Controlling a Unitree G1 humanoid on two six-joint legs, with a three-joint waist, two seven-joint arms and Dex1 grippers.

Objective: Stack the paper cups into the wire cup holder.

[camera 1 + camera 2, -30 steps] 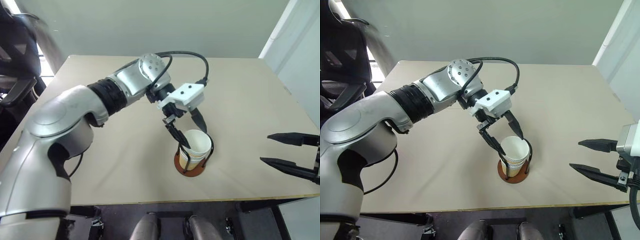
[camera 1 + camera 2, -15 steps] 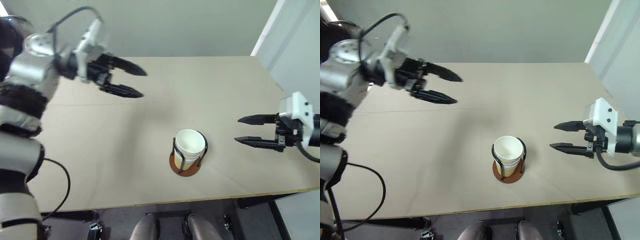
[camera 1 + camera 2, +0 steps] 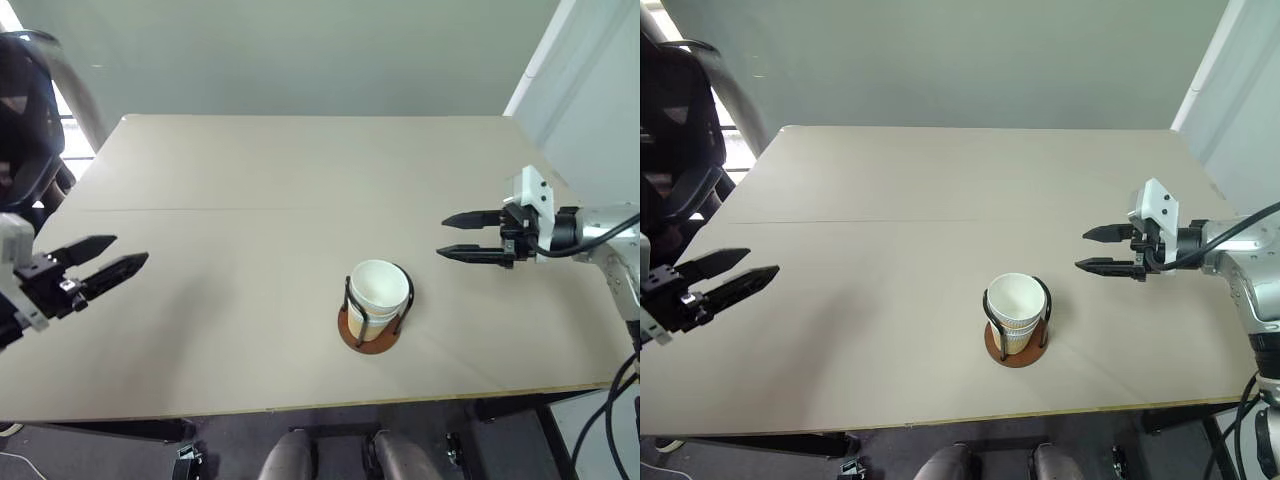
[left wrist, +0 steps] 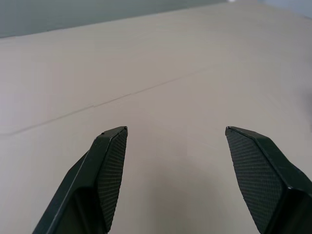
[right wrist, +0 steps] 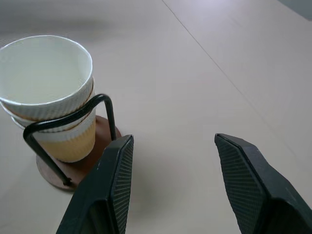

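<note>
Beige worktop (image 3: pixel 250 180), tan-yellow paper cups (image 3: pixel 378 296) with white rolled rims nested in wire cup holder (image 3: pixel 368 330) near front centre, left pincer (image 3: pixel 100 262) and right pincer (image 3: pixel 458 236) both spread, empty, well apart.

Soft, even daylight fills the scene, brightest at the window (image 3: pixel 75 140) in the far left corner. The table (image 3: pixel 250 180) shows no glare, and the paper cups (image 3: pixel 378 290) cast only a faint shadow. Wrist views blur slightly toward the distance.
</note>
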